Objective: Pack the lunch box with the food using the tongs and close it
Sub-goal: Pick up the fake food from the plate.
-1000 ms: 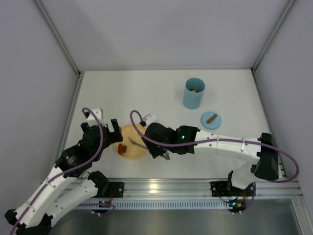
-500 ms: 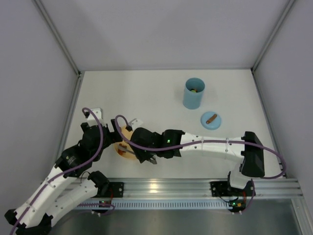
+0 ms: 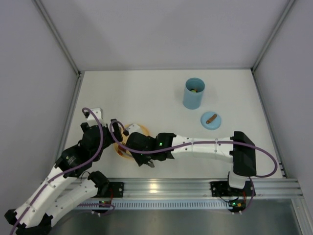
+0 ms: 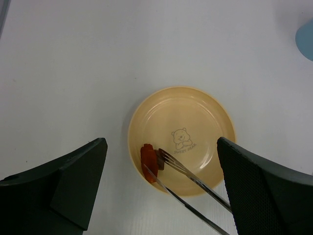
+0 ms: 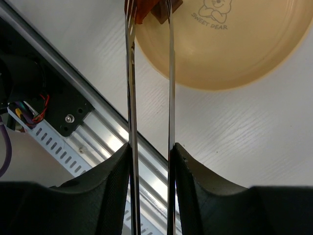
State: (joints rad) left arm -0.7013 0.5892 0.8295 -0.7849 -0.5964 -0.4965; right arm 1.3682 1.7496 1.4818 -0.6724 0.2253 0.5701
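Observation:
My right gripper [image 5: 150,149] is shut on the tongs [image 5: 170,88], one slim silver arm against each finger. The tong tips straddle an orange food piece [image 4: 148,161] and a small brown piece [image 4: 159,157] at the near-left edge of the yellow plate [image 4: 195,112]. In the right wrist view the orange piece [image 5: 138,12] and the brown piece [image 5: 164,11] sit at the tips. My left gripper [image 4: 161,144] hangs open above the plate, holding nothing. The light blue lunch box [image 3: 193,93] stands upright at the back right with food inside. Its lid [image 3: 211,120] lies on the table beside it.
My right arm [image 3: 205,145] stretches across the front of the table and covers most of the plate [image 3: 122,149] from above. The aluminium rail [image 5: 93,132] runs along the table's near edge, close to the plate. White walls enclose the table.
My right arm has moved left over the plate with the tongs. The tong arms have drawn closer together around the orange and brown pieces. The left arm has stayed put.

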